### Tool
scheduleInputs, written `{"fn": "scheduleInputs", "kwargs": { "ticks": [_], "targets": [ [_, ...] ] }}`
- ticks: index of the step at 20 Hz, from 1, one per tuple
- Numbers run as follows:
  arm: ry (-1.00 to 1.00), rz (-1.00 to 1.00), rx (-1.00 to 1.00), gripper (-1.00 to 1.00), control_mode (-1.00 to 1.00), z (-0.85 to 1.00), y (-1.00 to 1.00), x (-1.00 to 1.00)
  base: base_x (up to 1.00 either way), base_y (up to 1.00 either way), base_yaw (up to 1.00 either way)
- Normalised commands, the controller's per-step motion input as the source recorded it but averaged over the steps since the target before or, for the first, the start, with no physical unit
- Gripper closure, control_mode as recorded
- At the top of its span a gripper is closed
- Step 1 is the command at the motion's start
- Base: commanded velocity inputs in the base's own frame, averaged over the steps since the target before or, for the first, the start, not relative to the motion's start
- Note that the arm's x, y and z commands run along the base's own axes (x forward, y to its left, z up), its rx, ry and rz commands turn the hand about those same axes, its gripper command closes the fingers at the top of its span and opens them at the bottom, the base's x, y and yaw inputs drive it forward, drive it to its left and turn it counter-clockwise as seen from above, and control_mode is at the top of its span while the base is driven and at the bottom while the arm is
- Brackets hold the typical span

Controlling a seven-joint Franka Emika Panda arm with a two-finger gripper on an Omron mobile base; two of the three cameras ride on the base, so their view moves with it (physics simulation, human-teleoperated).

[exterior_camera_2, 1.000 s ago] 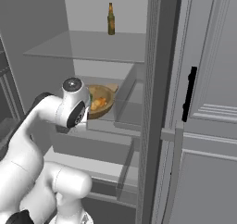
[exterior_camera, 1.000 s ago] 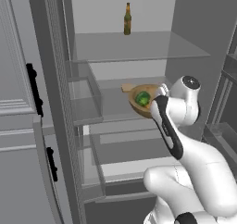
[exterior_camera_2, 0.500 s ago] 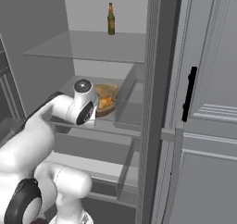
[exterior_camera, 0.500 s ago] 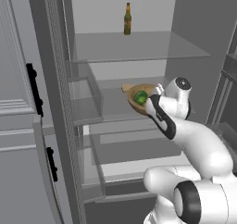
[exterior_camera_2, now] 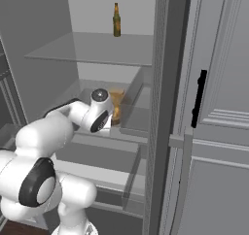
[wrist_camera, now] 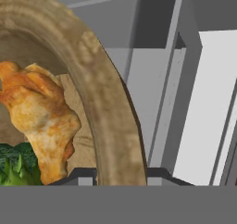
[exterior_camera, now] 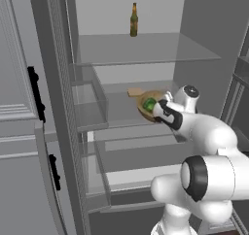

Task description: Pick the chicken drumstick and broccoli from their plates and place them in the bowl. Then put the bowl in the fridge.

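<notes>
The gripper (wrist_camera: pixel 121 174) is pinching the rim of the bowl (wrist_camera: pixel 104 102), which is sitting over the middle fridge (exterior_camera: pixel 146 59) shelf with the chicken drumstick (wrist_camera: pixel 39 116) at 9 o'clock and broccoli (wrist_camera: pixel 16 165) inside. Recommended: keep the bowl level, lower onto the glass, then release.

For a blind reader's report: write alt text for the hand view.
A close-up of the wooden bowl, its thick tan rim arcing from the top left to the bottom centre, holds the golden chicken drumstick with the green broccoli beneath it at the lower left. The gripper's dark fingers sit on either side of the rim at the bottom edge. Grey fridge walls lie behind.
</notes>
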Motion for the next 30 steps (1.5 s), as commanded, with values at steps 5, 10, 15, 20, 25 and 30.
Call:
{"fn": "scheduleInputs", "kwargs": {
  "ticks": [5,10,15,20,25,30],
  "targets": [
    [0.00,0.00,0.00,1.00,-1.00,-0.33,-0.08,0.54,0.00,0.00,0.00],
    [-0.01,0.00,0.00,1.00,-1.00,-0.26,-0.13,0.56,0.00,0.00,0.00],
    [-0.07,0.00,0.00,-1.00,-1.00,-0.09,0.00,0.09,0.00,0.00,0.00],
    [-0.20,0.00,-0.04,-1.00,-1.00,0.08,0.16,-0.18,0.00,0.00,0.00],
    [-0.29,0.00,-0.07,-1.00,-1.00,0.28,0.48,-0.55,0.00,0.00,0.00],
    [-0.07,0.00,-0.01,-1.00,-1.00,0.87,0.46,-0.84,0.00,0.00,0.00]
  ]
}}
